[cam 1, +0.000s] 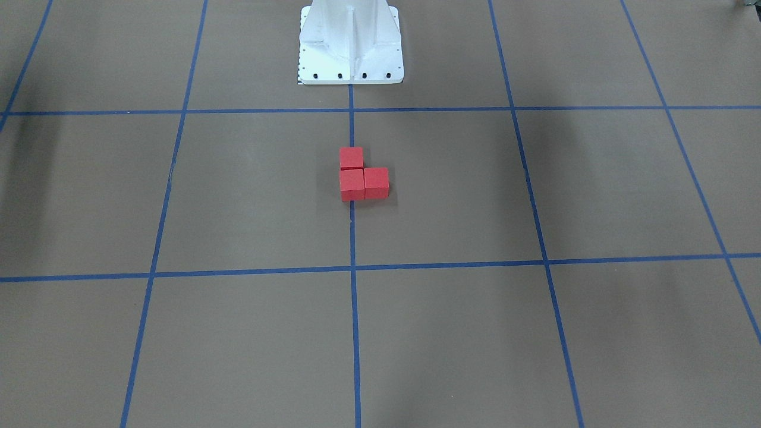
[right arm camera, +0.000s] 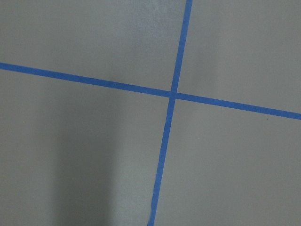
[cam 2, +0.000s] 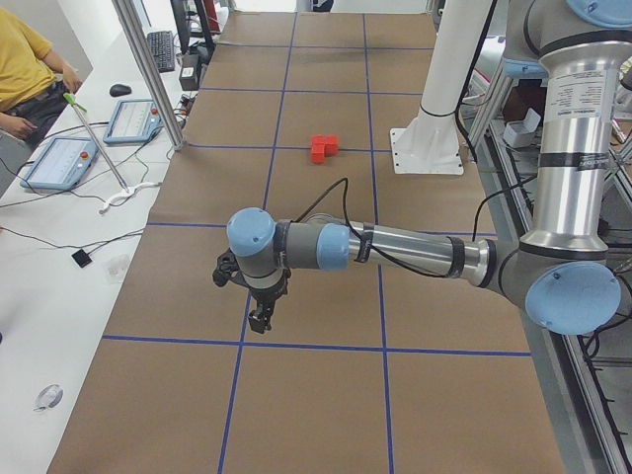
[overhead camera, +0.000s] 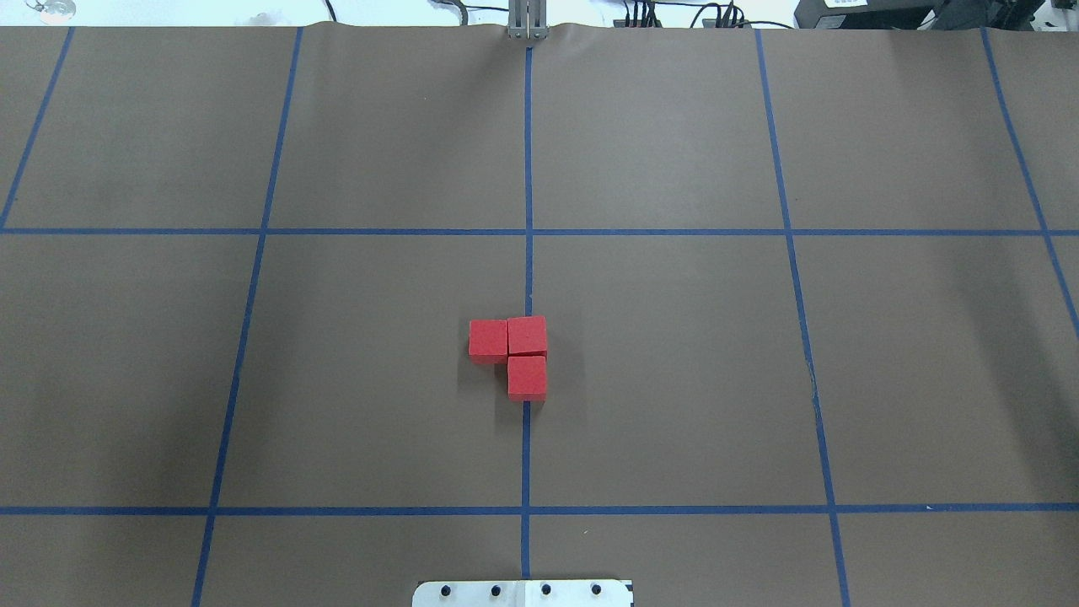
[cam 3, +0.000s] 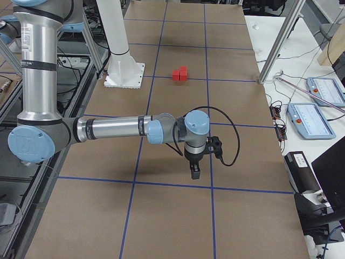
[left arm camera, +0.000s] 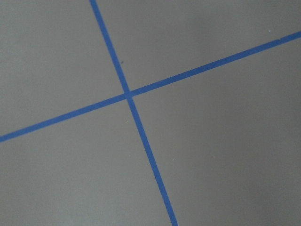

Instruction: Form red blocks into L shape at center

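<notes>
Three red blocks (overhead camera: pixel 521 352) lie touching in an L on the brown table's centre line. Two sit side by side and the third sits against one of them on the robot's side. They also show in the front view (cam 1: pixel 361 175), the left view (cam 2: pixel 324 147) and the right view (cam 3: pixel 180 74). My left gripper (cam 2: pixel 261 321) hangs over a blue grid crossing far from the blocks. My right gripper (cam 3: pixel 194 174) hangs over a crossing at the other end. Both show only in side views, so I cannot tell whether they are open or shut. Neither touches a block.
The white robot base plate (cam 1: pixel 351 44) stands behind the blocks on the centre line. Blue tape lines (overhead camera: pixel 528 169) grid the brown table. Aluminium posts (cam 2: pixel 148 74), tablets (cam 3: pixel 322 89) and cables line the operators' side. A person in yellow (cam 2: pixel 22 79) sits there.
</notes>
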`<control>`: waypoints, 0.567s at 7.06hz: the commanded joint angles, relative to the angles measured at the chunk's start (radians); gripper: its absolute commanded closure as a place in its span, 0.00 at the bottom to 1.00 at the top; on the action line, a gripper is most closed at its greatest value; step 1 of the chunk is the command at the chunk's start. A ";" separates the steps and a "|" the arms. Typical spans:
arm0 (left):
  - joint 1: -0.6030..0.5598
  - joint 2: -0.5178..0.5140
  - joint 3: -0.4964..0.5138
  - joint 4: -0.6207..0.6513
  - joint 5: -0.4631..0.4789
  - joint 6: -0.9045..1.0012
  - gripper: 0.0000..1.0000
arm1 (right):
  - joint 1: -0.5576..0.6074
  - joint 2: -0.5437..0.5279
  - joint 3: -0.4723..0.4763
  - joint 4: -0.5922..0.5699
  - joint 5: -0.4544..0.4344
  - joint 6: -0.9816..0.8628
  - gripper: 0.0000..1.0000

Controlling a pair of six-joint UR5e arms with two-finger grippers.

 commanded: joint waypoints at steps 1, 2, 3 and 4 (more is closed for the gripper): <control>-0.038 0.020 0.004 0.000 -0.008 -0.006 0.00 | 0.010 -0.012 -0.023 0.000 -0.003 -0.013 0.00; -0.038 0.032 -0.005 -0.003 -0.010 -0.082 0.00 | 0.010 -0.012 -0.028 0.000 -0.003 -0.011 0.00; -0.038 0.046 -0.026 -0.004 -0.010 -0.139 0.00 | 0.010 -0.014 -0.030 0.000 -0.003 -0.011 0.01; -0.038 0.046 -0.031 -0.004 -0.008 -0.146 0.00 | 0.010 -0.015 -0.030 0.000 -0.001 -0.011 0.00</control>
